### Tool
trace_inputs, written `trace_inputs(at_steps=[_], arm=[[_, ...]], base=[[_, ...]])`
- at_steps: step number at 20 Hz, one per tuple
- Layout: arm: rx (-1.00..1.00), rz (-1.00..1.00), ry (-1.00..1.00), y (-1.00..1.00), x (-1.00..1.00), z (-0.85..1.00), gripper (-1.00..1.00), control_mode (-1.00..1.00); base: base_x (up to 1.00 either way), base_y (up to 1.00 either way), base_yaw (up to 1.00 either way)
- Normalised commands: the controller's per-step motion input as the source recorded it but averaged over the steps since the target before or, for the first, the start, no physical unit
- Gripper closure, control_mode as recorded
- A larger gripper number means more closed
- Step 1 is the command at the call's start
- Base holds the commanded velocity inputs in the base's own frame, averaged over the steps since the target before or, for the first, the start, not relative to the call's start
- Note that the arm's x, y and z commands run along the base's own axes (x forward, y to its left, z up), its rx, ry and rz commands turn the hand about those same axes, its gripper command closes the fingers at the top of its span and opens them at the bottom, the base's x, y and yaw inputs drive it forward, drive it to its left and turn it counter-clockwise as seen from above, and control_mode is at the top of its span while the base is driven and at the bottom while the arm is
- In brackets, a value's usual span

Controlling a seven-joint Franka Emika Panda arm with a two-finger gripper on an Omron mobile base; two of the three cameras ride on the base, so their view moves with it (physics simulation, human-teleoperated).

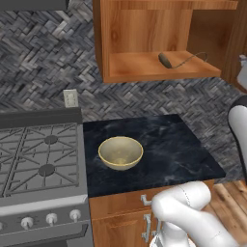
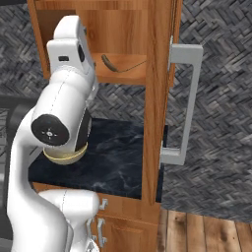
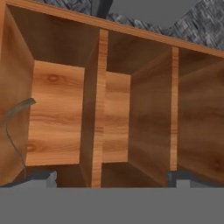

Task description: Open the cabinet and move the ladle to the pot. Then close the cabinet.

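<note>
stove (image 1: 41, 159): far left of the bowl, touching the counter's left edge
bowl (image 1: 120, 152): yellowish, sits on the dark counter (image 1: 164, 149), left of its middle; the landmark for the rest
pot: can't spot it in these views, place unknown
cabinet (image 1: 144, 38): on the wall above and behind the bowl, door already open, plain wood inside
ladle (image 1: 166, 61): lying on the cabinet shelf, up and to the right of the bowl; dark oval scoop to the left, thin wire handle trailing right and curving up
cabinet door (image 2: 156, 98): swung out edge-on, right of the bowl, long silver bar handle (image 2: 189, 103) on its outer face
gripper (image 3: 111, 180): jaws spread about as wide as they go, nothing held; two tips low in the hand view, pointed into the cabinet, ladle handle (image 3: 15, 118) off to that view's left edge
step: door-opening looks done; reaching for the ladle is next, my read
handling: looks light and stiff, small; wire handle thin and likely slippery, could roll or pivot when pinched
where to grip: probably the handle close to the scoop, or across the scoop neck, so it doesn't swing
risk: low-lying item on a flat shelf, fingers may scrape the wood or push it deeper
</note>
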Motion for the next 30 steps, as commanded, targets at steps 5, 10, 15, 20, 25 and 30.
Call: trace_inputs(at_steps=[5,10,15,20,25,30], arm=[[-0.01,0.0,0.06,0.0,0.3,-0.01,-1.0,-1.0],[0.0,0.0,0.09,-0.01,0.17,-0.09,-1.0,-1.0],[0.0,0.0,0.09,-0.1,0.15,-0.12,-1.0,-1.0],[0.0,0.0,0.01,-0.03,0.26,-0.01,-1.0,-1.0],[-0.02,0.0,0.0,0.0,0.19,-0.1,-1.0,-1.0],[-0.01,0.0,0.0,-0.02,0.15,-0.09,-1.0,-1.0]], base=[[0.0,0.0,0.0],[0.0,0.0,0.0],[0.0,0.0,0.0],[0.0,0.0,0.0],[0.0,0.0,0.0],[0.0,0.0,0.0]])
